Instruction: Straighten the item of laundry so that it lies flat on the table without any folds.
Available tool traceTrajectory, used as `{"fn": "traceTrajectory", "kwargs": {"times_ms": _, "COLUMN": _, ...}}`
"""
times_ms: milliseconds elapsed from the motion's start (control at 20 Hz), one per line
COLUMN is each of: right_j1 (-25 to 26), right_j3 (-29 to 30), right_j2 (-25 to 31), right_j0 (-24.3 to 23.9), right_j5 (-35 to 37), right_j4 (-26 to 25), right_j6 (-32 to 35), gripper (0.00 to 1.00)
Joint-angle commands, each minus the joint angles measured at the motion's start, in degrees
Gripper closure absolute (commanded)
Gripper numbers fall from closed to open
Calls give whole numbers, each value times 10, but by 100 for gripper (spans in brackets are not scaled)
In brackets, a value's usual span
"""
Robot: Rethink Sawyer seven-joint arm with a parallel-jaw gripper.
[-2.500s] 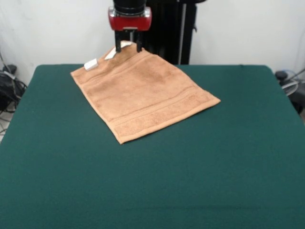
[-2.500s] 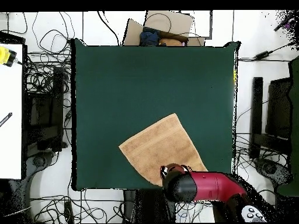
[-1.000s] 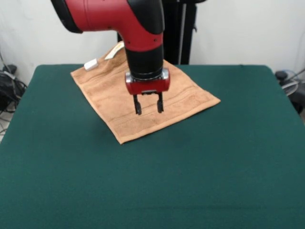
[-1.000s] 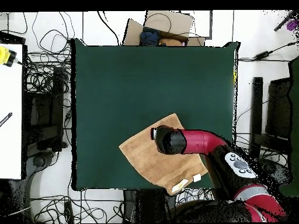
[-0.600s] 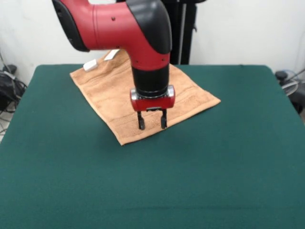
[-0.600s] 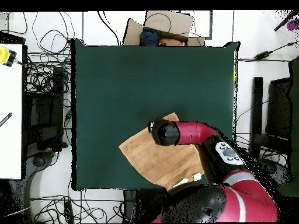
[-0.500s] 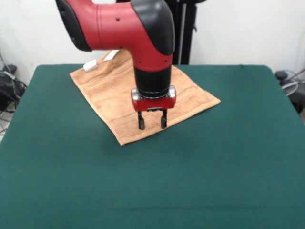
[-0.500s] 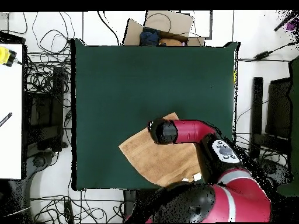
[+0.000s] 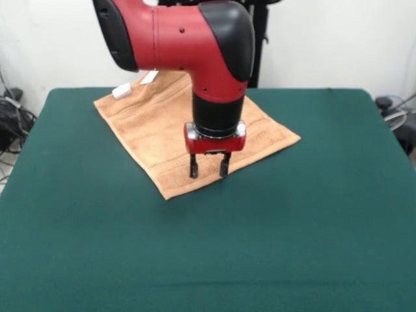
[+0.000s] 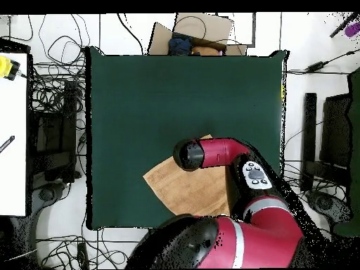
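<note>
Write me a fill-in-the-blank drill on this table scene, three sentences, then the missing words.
1. The tan-orange terry towel lies on a table whose top is dark ____.
2. The red and black arm's pincer hangs over the towel's front edge with its two fingers ____, holding nothing.
3. The small white label sits at the towel's ____ corner in the front view, away from the pincer.

Missing words: green; open; far left

towel [image 9: 162, 123] on table [image 9: 312, 214], far-middle part; pincer [image 9: 208, 170] above towel's near edge
</note>
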Motion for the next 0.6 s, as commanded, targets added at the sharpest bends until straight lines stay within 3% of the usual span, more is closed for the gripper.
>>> {"fn": "traceTrajectory", "kwargs": {"times_ms": 50, "right_j1": 114, "right_j3": -108, "right_j2": -20, "right_j0": 12, "right_j5": -59, "right_j4": -32, "right_j6": 53, "gripper": 0}}
{"fn": "traceTrajectory", "kwargs": {"times_ms": 200, "right_j1": 112, "right_j3": -107, "right_j2": -24, "right_j0": 16, "right_j5": -63, "right_j4": -37, "right_j6": 59, "gripper": 0}}
{"fn": "traceTrajectory", "kwargs": {"times_ms": 250, "right_j1": 111, "right_j3": -107, "right_j2": -25, "right_j0": 17, "right_j5": -64, "right_j4": -38, "right_j6": 61, "gripper": 100}}
{"fn": "traceTrajectory", "kwargs": {"times_ms": 600, "right_j1": 111, "right_j3": -109, "right_j2": -16, "right_j0": 12, "right_j5": -47, "right_j4": -30, "right_j6": 58, "gripper": 100}}
